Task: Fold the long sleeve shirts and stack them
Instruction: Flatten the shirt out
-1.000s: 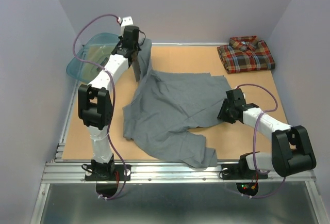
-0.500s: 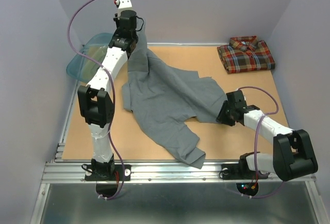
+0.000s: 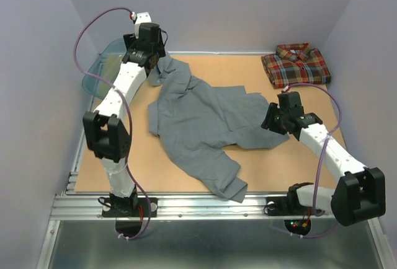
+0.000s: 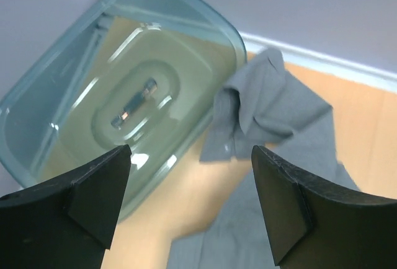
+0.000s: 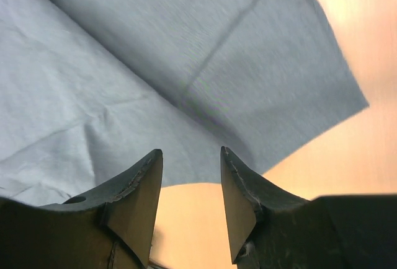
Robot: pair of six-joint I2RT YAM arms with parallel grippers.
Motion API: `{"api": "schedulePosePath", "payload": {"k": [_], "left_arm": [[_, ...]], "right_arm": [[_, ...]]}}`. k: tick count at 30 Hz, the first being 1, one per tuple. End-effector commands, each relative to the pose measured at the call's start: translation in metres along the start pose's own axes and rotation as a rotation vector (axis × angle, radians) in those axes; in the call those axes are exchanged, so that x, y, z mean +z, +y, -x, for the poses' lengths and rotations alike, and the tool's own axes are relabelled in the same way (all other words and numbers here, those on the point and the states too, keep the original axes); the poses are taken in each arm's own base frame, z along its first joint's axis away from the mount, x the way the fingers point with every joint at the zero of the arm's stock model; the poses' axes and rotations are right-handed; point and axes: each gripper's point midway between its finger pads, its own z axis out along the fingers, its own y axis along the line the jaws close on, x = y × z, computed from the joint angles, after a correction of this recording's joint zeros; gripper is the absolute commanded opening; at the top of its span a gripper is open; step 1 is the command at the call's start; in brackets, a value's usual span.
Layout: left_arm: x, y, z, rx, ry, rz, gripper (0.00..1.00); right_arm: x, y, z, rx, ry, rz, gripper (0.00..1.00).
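Basin [image 3: 98,74] at your desk's [image 3: 279,163] far-left corner by grey shirt [image 3: 198,120], plaid shirt [image 3: 296,66] far-right, left fingers [image 4: 80,194] wide, right fingers [image 5: 133,194] part-open, both empty

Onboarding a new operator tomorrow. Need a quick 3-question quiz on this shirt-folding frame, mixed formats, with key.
1. True or false: the plaid shirt lies folded at the far right corner of the table.
2. The grey shirt is: A) neatly folded, B) spread out and rumpled, C) stacked on the plaid shirt.
3. Fill in: the left jaws stand ___, with nothing between them.
Key: 1 true; 2 B; 3 open.
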Motion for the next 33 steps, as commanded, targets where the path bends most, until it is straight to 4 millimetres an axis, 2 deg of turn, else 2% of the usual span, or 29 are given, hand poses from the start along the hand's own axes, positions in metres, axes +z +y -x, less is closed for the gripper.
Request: {"api": "schedulePosePath", "payload": {"k": [1,2,3,4,5,6,7,8,9,10,13,14,17,20,22,23,26,28,29,33], "left_arm": [[-0.082,-0.015,-0.016,-0.07,0.073,-0.222,0.9],[-0.103,-0.016,-0.018,-0.102,0.077,-0.274,0.9],[-0.116,-0.027,-0.036,-0.092,0.119,-0.343,0.9],[-0.124,-0.034,-0.078,-0.05,0.2,-0.365,0.9],[-0.144,-0.039,-0.088,-0.076,0.222,-0.417,0.9],[-0.153,-0.042,-0.104,-0.07,0.251,-0.443,0.9],[-0.162,-0.045,-0.146,-0.034,0.325,-0.459,0.9],[-0.171,-0.046,-0.153,-0.051,0.323,-0.479,0.9],[-0.174,-0.046,-0.169,-0.069,0.353,-0.481,0.9],[-0.178,-0.043,-0.203,-0.044,0.414,-0.479,0.9],[-0.181,-0.045,-0.236,-0.053,0.469,-0.48,0.9],[-0.179,-0.042,-0.254,-0.041,0.496,-0.465,0.9],[-0.176,-0.035,-0.285,-0.014,0.55,-0.414,0.9],[-0.174,-0.024,-0.312,0.006,0.604,-0.365,0.9],[-0.174,-0.015,-0.322,0.017,0.627,-0.331,0.9],[-0.176,-0.007,-0.332,0.031,0.654,-0.303,0.9],[-0.179,0.01,-0.343,0.066,0.688,-0.245,0.9],[-0.179,0.016,-0.344,0.073,0.688,-0.224,0.9],[-0.178,0.021,-0.342,0.072,0.684,-0.207,0.89],[-0.176,0.028,-0.325,0.04,0.64,-0.188,0.89]], "right_arm": [[-0.011,0.017,0.029,-0.064,-0.052,0.045,0.48],[-0.013,0.023,0.034,-0.07,-0.054,0.065,0.48],[-0.013,0.028,0.035,-0.082,-0.052,0.085,0.48],[-0.013,0.032,0.037,-0.101,-0.053,0.101,0.48],[-0.016,0.046,0.036,-0.124,-0.046,0.152,0.48],[-0.017,0.052,0.037,-0.147,-0.049,0.172,0.48],[-0.018,0.062,0.031,-0.173,-0.041,0.196,0.48],[-0.019,0.068,0.029,-0.191,-0.04,0.21,0.48],[-0.019,0.075,0.028,-0.206,-0.047,0.228,0.48],[-0.019,0.085,0.019,-0.236,-0.039,0.252,0.48],[-0.014,0.103,0.005,-0.269,-0.019,0.307,0.48],[-0.014,0.115,-0.006,-0.3,-0.004,0.335,0.48],[-0.007,0.136,-0.027,-0.359,0.019,0.368,0.48],[0.003,0.151,-0.047,-0.397,0.047,0.388,0.48],[0.013,0.155,-0.058,-0.421,0.069,0.387,0.48],[0.016,0.157,-0.069,-0.444,0.091,0.391,0.49],[0.028,0.159,-0.099,-0.51,0.153,0.387,0.49],[0.033,0.157,-0.118,-0.549,0.194,0.382,0.49],[0.035,0.157,-0.133,-0.576,0.23,0.384,0.49],[0.034,0.16,-0.169,-0.621,0.315,0.405,0.49]]}}
